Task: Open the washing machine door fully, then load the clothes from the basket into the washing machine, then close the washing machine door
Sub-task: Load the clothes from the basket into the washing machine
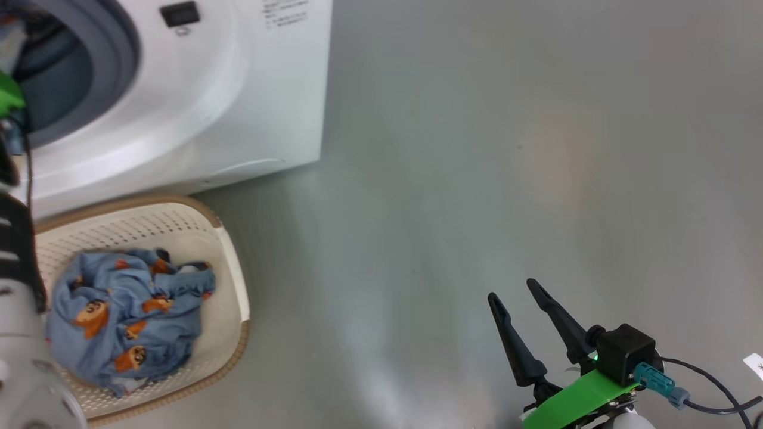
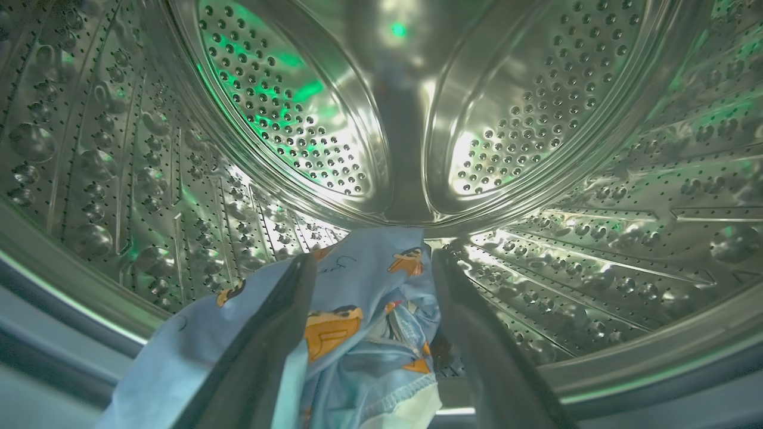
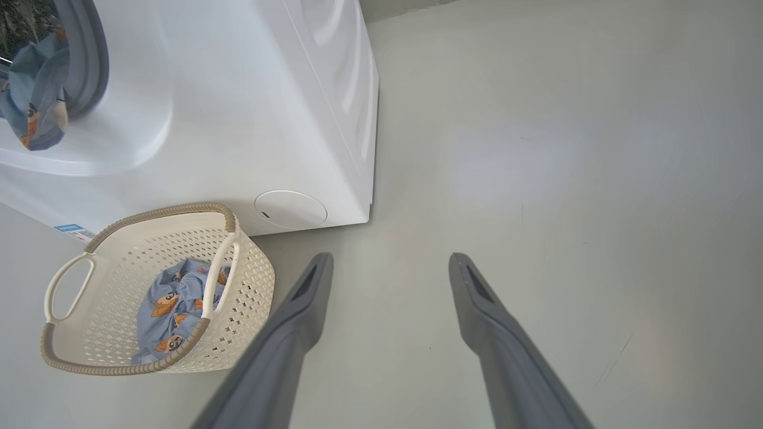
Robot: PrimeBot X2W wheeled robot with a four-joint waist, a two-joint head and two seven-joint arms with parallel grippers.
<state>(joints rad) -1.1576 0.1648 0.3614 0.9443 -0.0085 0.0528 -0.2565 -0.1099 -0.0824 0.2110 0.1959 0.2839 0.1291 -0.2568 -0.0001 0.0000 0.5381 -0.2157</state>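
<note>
The white washing machine point(image 1: 238, 89) stands at the upper left of the head view, its grey-gasketed mouth uncovered; its door is out of view. My left gripper point(image 2: 375, 259) reaches into the steel drum point(image 2: 286, 107) with its jaws open. A light blue printed garment point(image 2: 357, 322) lies loose between the fingers and passes behind the left one. In the right wrist view this garment point(image 3: 33, 101) hangs at the machine's mouth. More of the clothes point(image 1: 128, 316) lie in the cream basket point(image 1: 229, 262) in front of the machine. My right gripper point(image 1: 511, 289) stands open and empty over the floor, well to the right.
Grey floor point(image 1: 506, 149) stretches to the right of the machine and basket. The basket point(image 3: 250, 286) sits close against the machine's front lower edge. My left forearm point(image 1: 18, 286) runs up the head view's left edge beside the basket.
</note>
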